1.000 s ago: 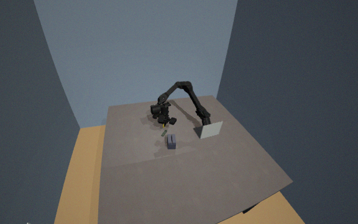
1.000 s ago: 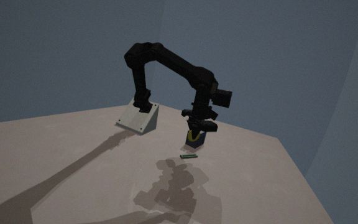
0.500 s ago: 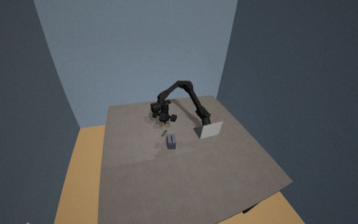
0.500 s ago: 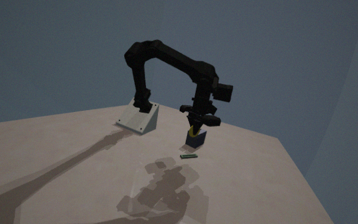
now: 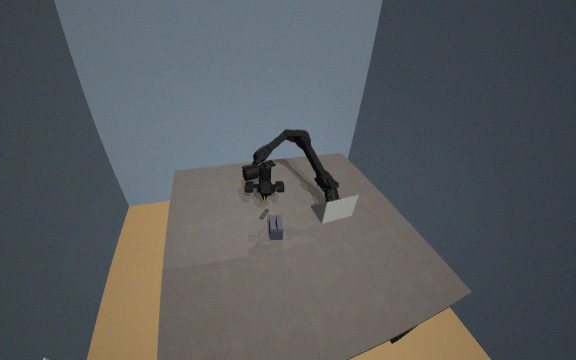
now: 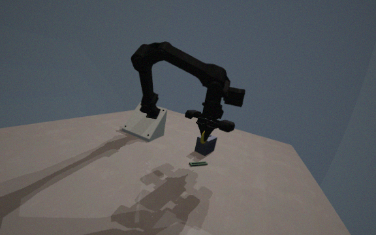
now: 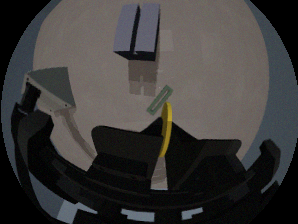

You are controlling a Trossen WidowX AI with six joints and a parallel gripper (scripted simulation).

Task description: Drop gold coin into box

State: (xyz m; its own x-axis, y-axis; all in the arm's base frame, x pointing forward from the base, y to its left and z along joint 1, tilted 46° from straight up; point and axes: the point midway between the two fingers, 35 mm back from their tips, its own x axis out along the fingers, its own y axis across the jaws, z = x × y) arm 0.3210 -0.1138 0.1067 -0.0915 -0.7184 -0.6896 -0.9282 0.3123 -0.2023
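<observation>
Gripper clenched on the coin, held edge-on, hanging below the fingertips. Coin is up in the air, off its holder, which lies bare on the worktop just near-side of the box in the exterior view. In the wrist view the coin shows as a thin yellow arc between the fingers, with the holder right beyond it and the box farther out, its dark slot running lengthwise down the lid.

Risks, judged from here:
- Coin not over the slot yet; wrist view puts the box well ahead. Opening now would drop it on the worktop or the holder.
- Slot is barely wider than the coin. Coin plane and slot line look roughly parallel in the wrist view, but any small yaw error would make the coin bridge the lid and sit on top.
- Grip seems to be on the upper part of the coin only; a thin disc can pivot between the pads during the carry and arrive tilted.
- Coming down too low could jam the coin edge on the lid and push the light box aside.
- Exact height over the box can't be told from the exterior view; gripper overlaps it there.

Writing: none readable. No brand or label on the arm, mount block, box or holder.
</observation>
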